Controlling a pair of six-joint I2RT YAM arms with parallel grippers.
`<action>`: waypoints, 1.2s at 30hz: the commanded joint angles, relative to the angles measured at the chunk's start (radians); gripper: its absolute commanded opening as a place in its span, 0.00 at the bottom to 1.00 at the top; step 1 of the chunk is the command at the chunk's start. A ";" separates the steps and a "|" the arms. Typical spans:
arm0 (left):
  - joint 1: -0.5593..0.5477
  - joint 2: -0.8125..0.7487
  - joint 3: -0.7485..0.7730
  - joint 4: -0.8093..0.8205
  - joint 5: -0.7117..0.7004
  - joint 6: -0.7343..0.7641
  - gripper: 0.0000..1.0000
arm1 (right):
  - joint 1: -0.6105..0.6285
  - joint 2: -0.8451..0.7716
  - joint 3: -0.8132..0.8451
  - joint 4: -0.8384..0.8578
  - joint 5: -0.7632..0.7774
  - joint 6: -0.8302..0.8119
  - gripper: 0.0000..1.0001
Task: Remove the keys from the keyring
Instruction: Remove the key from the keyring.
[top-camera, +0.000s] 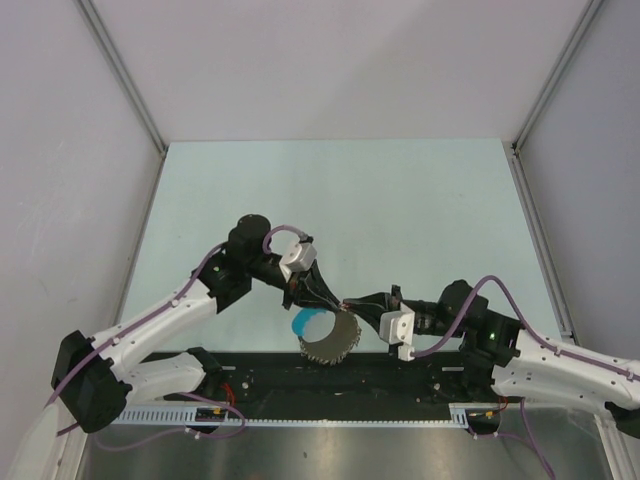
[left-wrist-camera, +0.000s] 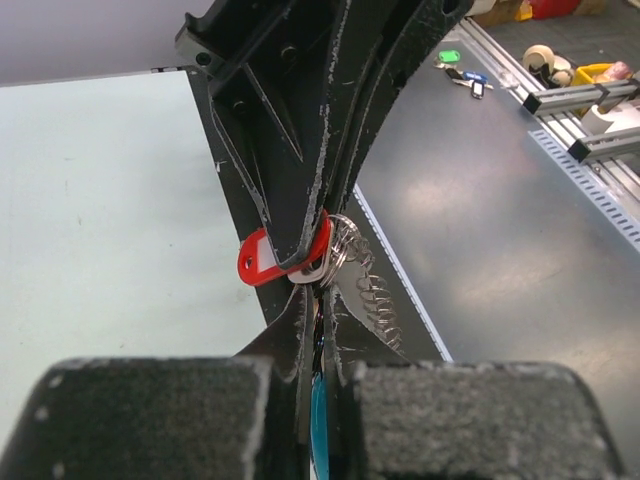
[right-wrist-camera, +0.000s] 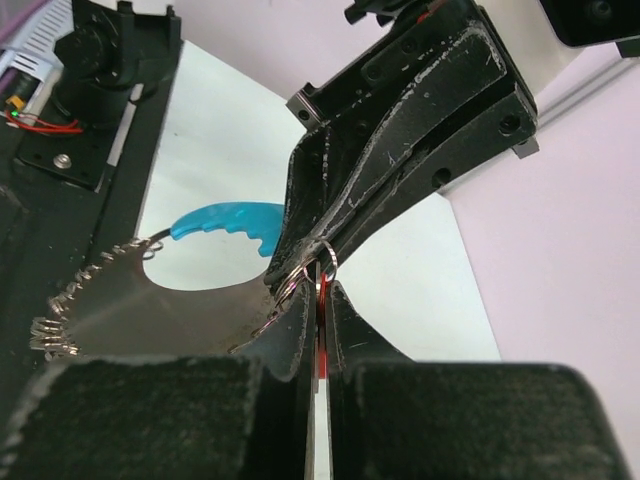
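The keyring (top-camera: 330, 342) hangs between both grippers near the table's front edge: a silvery fan with a coiled rim and a bright blue arc (top-camera: 304, 322). My left gripper (top-camera: 324, 297) is shut on it, with the metal part (left-wrist-camera: 322, 420) pinched between the jaws. In the left wrist view its coiled rim (left-wrist-camera: 377, 300) runs off to the right. My right gripper (top-camera: 351, 303) meets the left tip to tip and is shut on the key. The key's red head (left-wrist-camera: 266, 263) sticks out of the right fingers, and a red sliver (right-wrist-camera: 322, 330) shows between those jaws. Small silvery split rings (right-wrist-camera: 322, 262) join the two.
A black strip (top-camera: 400, 375) and a cable tray (top-camera: 330, 420) run along the near edge, right under the hanging keyring. Enclosure posts (top-camera: 125, 75) and walls bound the pale table (top-camera: 400, 200). Bins and loose parts (left-wrist-camera: 560, 60) lie on the grey shelf beyond the edge.
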 joint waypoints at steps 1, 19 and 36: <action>-0.004 0.002 -0.013 0.079 0.031 -0.056 0.00 | 0.067 -0.003 0.043 -0.013 0.185 -0.061 0.00; 0.015 -0.009 0.015 -0.102 -0.170 0.003 0.00 | 0.237 -0.005 0.044 0.050 0.574 -0.215 0.00; 0.068 0.001 0.018 -0.119 -0.296 -0.059 0.00 | 0.360 0.050 0.046 0.116 0.794 -0.323 0.00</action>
